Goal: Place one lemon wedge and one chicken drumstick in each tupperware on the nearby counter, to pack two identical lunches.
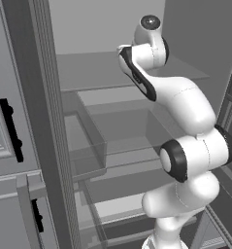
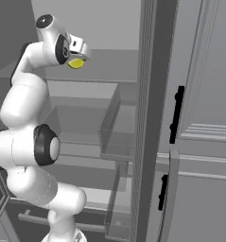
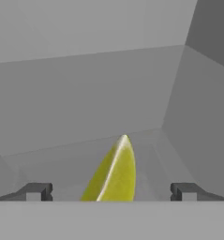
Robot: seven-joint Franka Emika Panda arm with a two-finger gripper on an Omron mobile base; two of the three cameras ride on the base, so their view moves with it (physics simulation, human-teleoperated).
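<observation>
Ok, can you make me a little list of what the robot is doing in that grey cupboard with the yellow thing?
place: inside an open grey fridge-like cabinet with shelves
robot arm: reaching up to an upper shelf
pincer: open, fingers wide apart
lemon wedge: yellow, standing between the two fingers, not squeezed
lemon from the side: peeks out under the pincer in the right base view
door: grey with black handle

Open fridge interior
Grey shelves [image 1: 122, 104] and a clear drawer [image 2: 115, 137] are sitting beside doors bearing black handles [image 2: 176, 115].
</observation>
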